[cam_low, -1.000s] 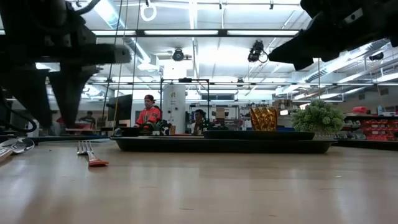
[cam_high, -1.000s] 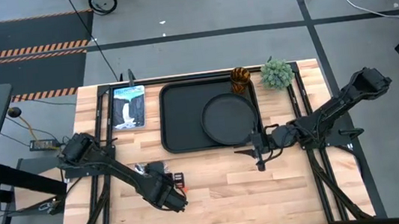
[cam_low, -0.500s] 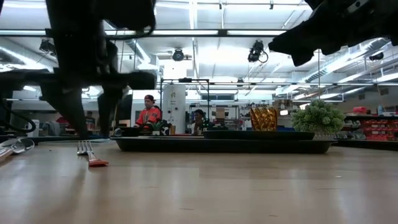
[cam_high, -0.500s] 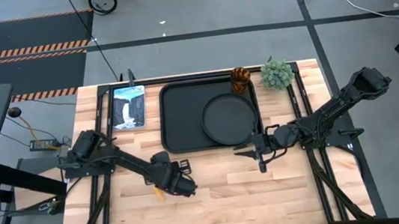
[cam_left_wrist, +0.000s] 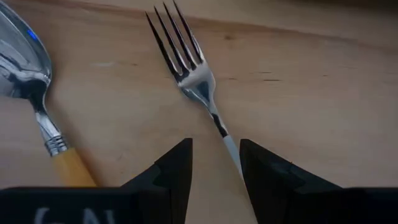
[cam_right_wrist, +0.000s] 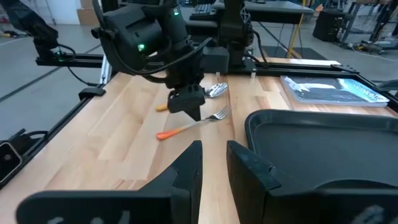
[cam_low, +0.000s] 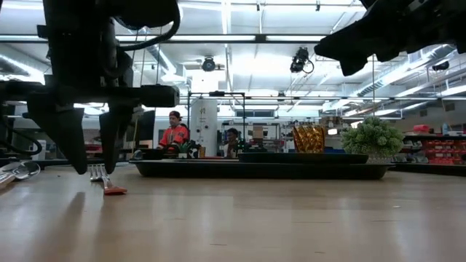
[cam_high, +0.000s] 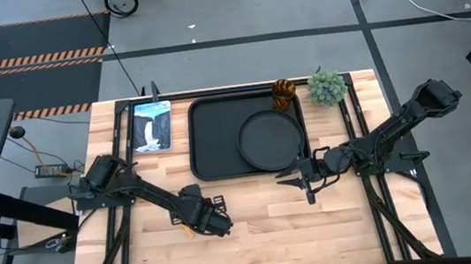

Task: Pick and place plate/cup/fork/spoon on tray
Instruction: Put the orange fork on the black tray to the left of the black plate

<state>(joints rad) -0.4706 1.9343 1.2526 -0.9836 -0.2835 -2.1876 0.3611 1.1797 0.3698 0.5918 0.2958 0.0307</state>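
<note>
- Since the earlier frame, the left gripper point(cam_left_wrist: 214, 163) has been lowered over the fork point(cam_left_wrist: 188, 70), fingers parted astride the handle, nothing grasped.
- The spoon point(cam_left_wrist: 30, 81) is seen just beside the fork, at the tray's point(cam_high: 210, 139) 7 o'clock.
- The plate point(cam_high: 268, 140) lies on the tray; the cup point(cam_high: 283, 92) stands at its 1 o'clock corner.
- The right gripper point(cam_high: 299, 178) is held unclenched and empty at the tray's 5 o'clock.

A robotics lab or workshop — strip lights point(cam_low: 218, 38) on a high ceiling, shelving point(cam_low: 440, 149) behind; concrete floor point(cam_high: 231, 12), hazard-striped mat point(cam_high: 23, 60), wooden workbench point(cam_high: 273, 225), people point(cam_low: 174, 132) at desks
</note>
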